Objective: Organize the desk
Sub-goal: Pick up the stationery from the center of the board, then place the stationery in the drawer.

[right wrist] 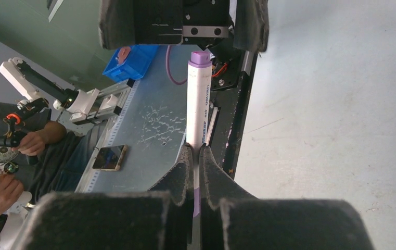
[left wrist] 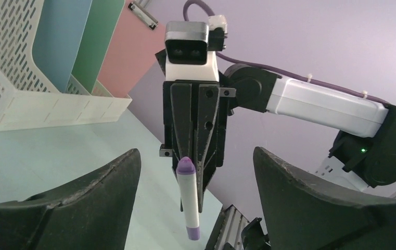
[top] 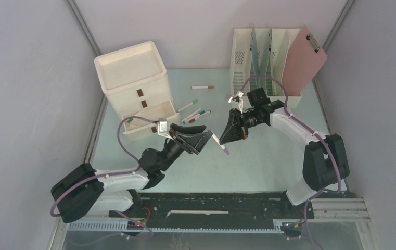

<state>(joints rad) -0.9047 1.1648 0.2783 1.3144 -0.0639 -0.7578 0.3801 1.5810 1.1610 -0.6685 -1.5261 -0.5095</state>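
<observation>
My right gripper (top: pixel 221 141) is shut on a white marker with purple ends (top: pixel 225 149), held in the air above the mint-green desk (top: pixel 268 161). In the right wrist view the pads (right wrist: pixel 185 161) pinch the middle of the marker (right wrist: pixel 198 104). One purple end points into my left gripper (right wrist: pixel 182 44). The left gripper (left wrist: pixel 195 152) is open, its two black fingers (left wrist: pixel 107 187) standing wide on either side of the marker (left wrist: pixel 189 198) without touching it.
A cream drawer unit (top: pixel 133 78) stands at the back left with its bottom drawer (top: pixel 143 125) pulled out. Loose markers (top: pixel 195 115) (top: pixel 202 87) lie beside it. A cream file rack (top: pixel 263 57) and a pink clipboard (top: pixel 304 60) stand at the back right.
</observation>
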